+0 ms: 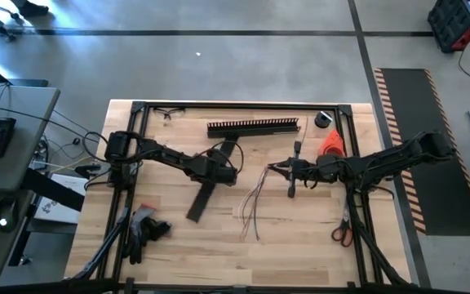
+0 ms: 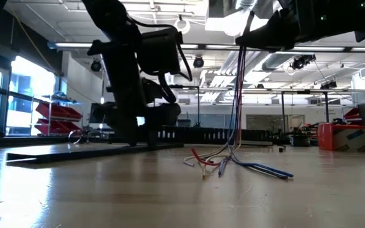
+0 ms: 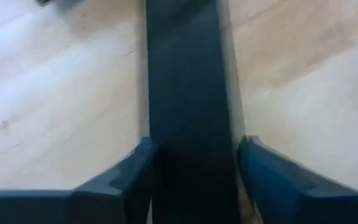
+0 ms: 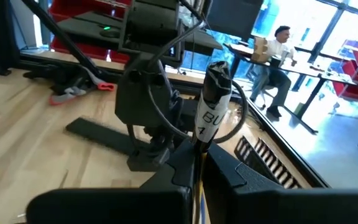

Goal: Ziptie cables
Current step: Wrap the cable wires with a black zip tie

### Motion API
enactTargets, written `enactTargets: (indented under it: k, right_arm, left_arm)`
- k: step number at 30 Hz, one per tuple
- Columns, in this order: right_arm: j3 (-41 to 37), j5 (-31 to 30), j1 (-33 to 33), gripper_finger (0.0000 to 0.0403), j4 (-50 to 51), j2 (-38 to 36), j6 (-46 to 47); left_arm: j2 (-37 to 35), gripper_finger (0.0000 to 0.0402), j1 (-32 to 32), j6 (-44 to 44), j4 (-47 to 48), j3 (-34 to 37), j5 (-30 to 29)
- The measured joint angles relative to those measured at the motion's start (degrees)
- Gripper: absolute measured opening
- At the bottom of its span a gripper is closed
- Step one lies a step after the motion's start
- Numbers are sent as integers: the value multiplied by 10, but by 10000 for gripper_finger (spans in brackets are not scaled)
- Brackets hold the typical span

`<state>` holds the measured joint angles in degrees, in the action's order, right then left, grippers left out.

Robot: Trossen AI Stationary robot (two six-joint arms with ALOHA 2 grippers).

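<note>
Both hands are busy: right hand (image 1: pixel 277 169) pinches the cables (image 1: pixel 255 200), which dangle to the table (image 1: pixel 300 245); left hand (image 1: pixel 223 170) straddles a black strip (image 1: pixel 210 192). Lift cables steadily, avoiding tangles.

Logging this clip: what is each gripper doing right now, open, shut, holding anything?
Left gripper: straddling the flat black strip; grip cannot be told.
Right gripper: shut on the cables, their ends trailing on the table.
</note>
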<state>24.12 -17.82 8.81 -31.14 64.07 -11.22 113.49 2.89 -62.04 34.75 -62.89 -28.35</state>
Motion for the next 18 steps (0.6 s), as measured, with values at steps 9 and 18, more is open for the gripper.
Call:
enactTargets:
  k: [9,18]
  right_arm:
    - [0,0,19,0,-4,0,-7]
    - [0,0,18,0,-4,0,-14]
  left_arm:
    - [-55,82,48,-69,105,8,48]
    - [-112,5,81,-30,125,61,27]
